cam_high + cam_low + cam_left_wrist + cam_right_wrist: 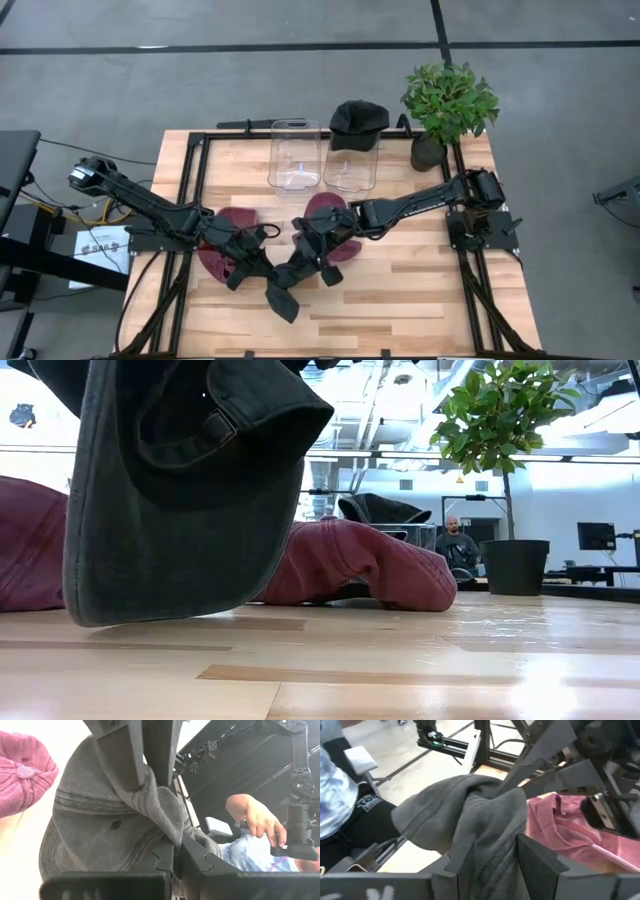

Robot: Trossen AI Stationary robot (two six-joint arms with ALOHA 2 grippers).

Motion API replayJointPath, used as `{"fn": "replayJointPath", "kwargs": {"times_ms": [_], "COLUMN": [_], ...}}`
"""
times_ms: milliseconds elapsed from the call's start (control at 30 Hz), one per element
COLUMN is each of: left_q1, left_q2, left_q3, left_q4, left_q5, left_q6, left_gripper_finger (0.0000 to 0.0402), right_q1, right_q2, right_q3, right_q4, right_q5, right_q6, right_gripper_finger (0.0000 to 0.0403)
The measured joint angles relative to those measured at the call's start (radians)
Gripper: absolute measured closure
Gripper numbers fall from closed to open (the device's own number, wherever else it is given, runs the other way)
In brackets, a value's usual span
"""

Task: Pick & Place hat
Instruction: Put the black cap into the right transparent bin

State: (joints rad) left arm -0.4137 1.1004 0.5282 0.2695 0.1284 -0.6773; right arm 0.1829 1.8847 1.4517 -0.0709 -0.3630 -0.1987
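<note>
1. Hat count first: you have four caps in view. The dark grey hat (pixel 285 290) is the one in play, hanging just above the bench (pixel 420 300) near its front edge, between the two arms. It is soft, washed cotton with stitched seams, a curved brim and a small eyelet.
2. One bench: pale wooden planks, smooth and slightly glossy, framed by black rails.
3. Two dark arms reach toward the middle. Your left gripper (pixel 145 780) is pinched tight on a fold of the dark grey hat's crown. Your right gripper (pixel 487 850) is closed partway on the same hat's fabric, which bunches between its fingers (pixel 540 857).
4. Two maroon caps (pixel 232 222), faded, soft and rumpled, lie on the bench behind the grey one; the second maroon cap (pixel 328 212) sits under the right arm.
5. Two clear containers (pixel 295 155) stand side by side at the back, rigid and see-through. The second container (pixel 352 168) carries one black cap (pixel 357 122) on top.
6. One potted plant (pixel 448 105), leafy green in a dark round pot, stands at the back right corner.
</note>
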Motion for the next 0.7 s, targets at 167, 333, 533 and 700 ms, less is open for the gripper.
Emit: {"fn": "replayJointPath", "kwargs": {"times_ms": [167,333,533,700], "left_q1": [0.0,0.003,0.018,0.017], "left_q2": [0.0,0.0,0.0,0.0], "left_q3": [0.0,0.0,0.0,-0.001], "left_q4": [0.0,0.0,0.0,0.005], "left_q5": [0.0,-0.004,-0.004,-0.038], "left_q6": [0.0,0.0,0.0,0.045], "left_gripper_finger": [0.0389,0.0389,0.0389,0.0383], "right_q1": [0.0,0.0,0.006,0.015], "right_q2": [0.0,0.0,0.0,0.0], "right_q3": [0.0,0.0,0.0,0.0], "right_q4": [0.005,0.019,0.006,-0.025], "right_q5": [-0.007,-0.001,0.053,0.101], "right_q6": [0.0,-0.017,-0.058,-0.065], "right_gripper_finger": [0.0278,0.0323,0.0396,0.04]}}
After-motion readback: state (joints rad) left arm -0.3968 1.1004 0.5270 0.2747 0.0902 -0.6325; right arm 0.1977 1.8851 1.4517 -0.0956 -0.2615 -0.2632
